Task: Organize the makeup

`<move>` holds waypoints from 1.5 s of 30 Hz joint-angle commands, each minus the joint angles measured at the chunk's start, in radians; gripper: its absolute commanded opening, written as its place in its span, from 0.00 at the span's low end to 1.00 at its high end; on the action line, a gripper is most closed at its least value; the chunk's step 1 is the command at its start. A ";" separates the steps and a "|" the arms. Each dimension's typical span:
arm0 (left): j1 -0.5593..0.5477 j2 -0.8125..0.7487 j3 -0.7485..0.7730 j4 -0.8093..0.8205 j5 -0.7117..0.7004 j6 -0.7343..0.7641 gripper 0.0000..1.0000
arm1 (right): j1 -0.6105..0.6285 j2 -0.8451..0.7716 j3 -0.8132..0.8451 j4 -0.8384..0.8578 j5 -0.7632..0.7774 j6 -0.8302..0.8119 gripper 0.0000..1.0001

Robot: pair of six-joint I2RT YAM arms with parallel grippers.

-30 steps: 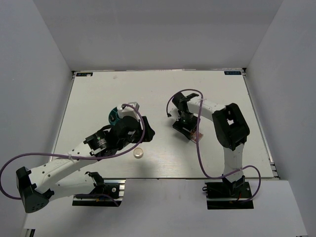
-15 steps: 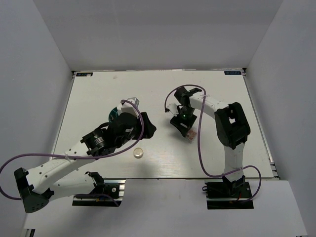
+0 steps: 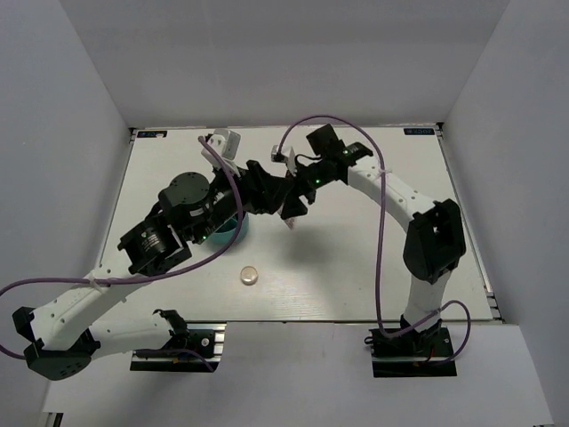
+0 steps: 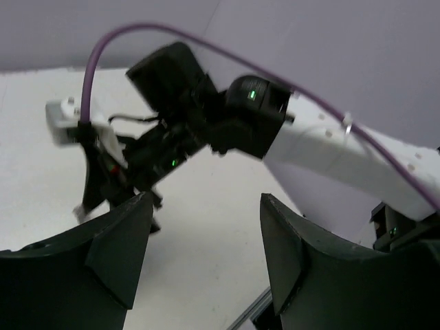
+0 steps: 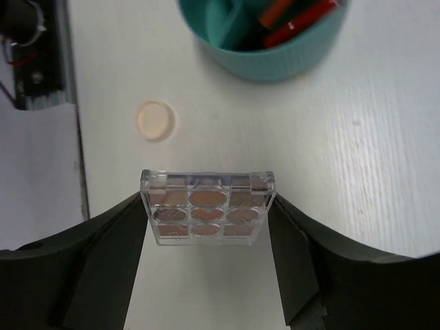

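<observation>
My right gripper point(image 5: 207, 237) is shut on the square pinkish palette point(image 5: 207, 206) and holds it tilted above the table, just short of the teal tub point(image 5: 265, 58). Thin red-black sticks point(image 5: 299, 15) lie inside the tub. The round cream compact point(image 5: 155, 120) lies on the table; it also shows in the top view point(image 3: 249, 277). In the top view my right gripper point(image 3: 292, 212) hangs right of the tub point(image 3: 238, 231), which my left arm mostly hides. My left gripper point(image 3: 269, 189) is open and empty, raised beside the right one; its fingers point(image 4: 120, 247) frame bare table. The bottle, vial and black tube are out of view.
The left arm's base mount point(image 5: 31, 58) sits at the table's near edge. The two wrists are close together over the table's middle, with purple cables point(image 3: 311, 124) looping above them. White walls enclose the table on three sides.
My right gripper lifted the palette and carried it left and back, towards the tub. My left arm rose from the tub and swung towards the back, its gripper now beside the right wrist.
</observation>
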 commanded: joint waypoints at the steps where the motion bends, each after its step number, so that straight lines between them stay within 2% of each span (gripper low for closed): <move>1: -0.004 0.017 0.061 0.043 0.036 0.081 0.73 | 0.050 -0.103 -0.110 0.299 -0.170 0.163 0.03; 2: -0.004 0.020 0.065 0.046 0.036 0.084 0.73 | 0.058 -0.149 -0.193 0.468 -0.170 0.199 0.03; 4: -0.004 0.009 0.064 0.058 0.033 0.087 0.73 | 0.095 -0.207 -0.276 0.646 -0.164 0.309 0.04; 5: -0.004 0.003 0.061 0.060 0.030 0.084 0.73 | 0.100 -0.219 -0.314 0.820 -0.152 0.340 0.04; 8: -0.004 -0.023 0.044 0.074 0.022 0.083 0.73 | 0.158 -0.247 -0.416 1.047 -0.049 0.446 0.02; 11: -0.004 -0.042 0.038 0.077 0.013 0.083 0.73 | 0.213 -0.229 -0.428 1.148 0.075 0.489 0.02; 17: -0.004 -0.058 0.062 0.060 -0.007 0.092 0.73 | 0.305 -0.132 -0.333 1.191 0.325 0.616 0.03; 24: -0.004 -0.072 0.094 0.025 -0.033 0.098 0.74 | 0.380 -0.040 -0.229 1.168 0.517 0.803 0.00; 30: -0.004 -0.075 0.131 -0.035 -0.055 0.083 0.74 | 0.420 -0.025 -0.189 1.136 0.632 0.865 0.00; 37: -0.004 -0.075 0.171 -0.098 -0.072 0.051 0.74 | 0.445 -0.040 -0.237 1.102 0.767 0.914 0.00; 45: -0.004 -0.078 0.153 -0.104 -0.060 0.028 0.74 | 0.492 -0.111 -0.382 1.148 0.879 0.905 0.00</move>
